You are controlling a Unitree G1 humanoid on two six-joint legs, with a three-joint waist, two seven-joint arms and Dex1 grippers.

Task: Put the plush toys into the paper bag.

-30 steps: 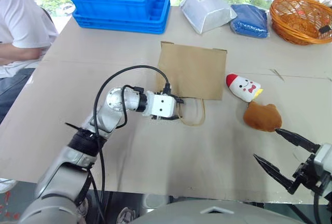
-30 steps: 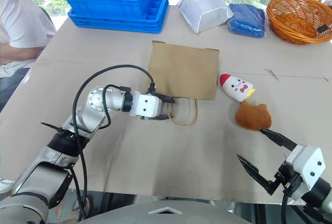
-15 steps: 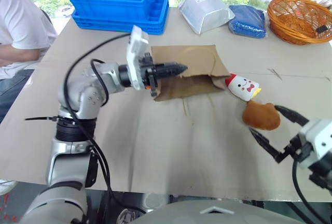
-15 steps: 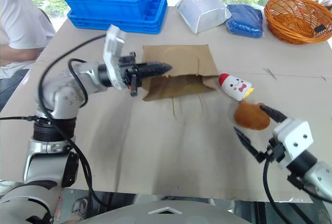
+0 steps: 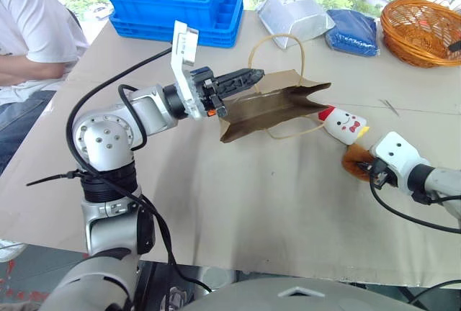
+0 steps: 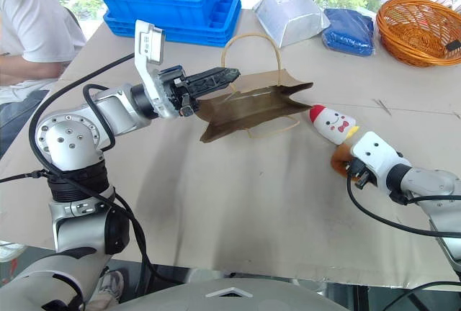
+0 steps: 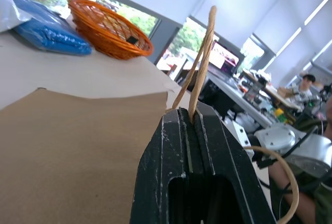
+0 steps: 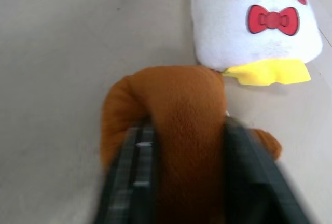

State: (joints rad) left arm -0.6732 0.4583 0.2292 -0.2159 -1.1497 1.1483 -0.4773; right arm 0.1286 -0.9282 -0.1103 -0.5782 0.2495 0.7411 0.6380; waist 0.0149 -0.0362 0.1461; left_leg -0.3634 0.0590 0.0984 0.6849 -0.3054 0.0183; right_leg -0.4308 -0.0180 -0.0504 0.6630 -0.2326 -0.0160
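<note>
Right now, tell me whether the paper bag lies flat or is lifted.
Lifted: the left gripper pinches its handle and the paper bag hangs tilted above the table.

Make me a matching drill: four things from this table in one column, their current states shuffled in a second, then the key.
Things
1. paper bag
2. brown toy
3. white toy
4. orange basket

States
A. lying free on the table, by the bag's mouth
B. squeezed between the right gripper's fingers
C. standing at the table's far corner
D. lifted at one end by a handle, in the shut left gripper

Pairs: 1-D, 2-B, 3-A, 4-C
</note>
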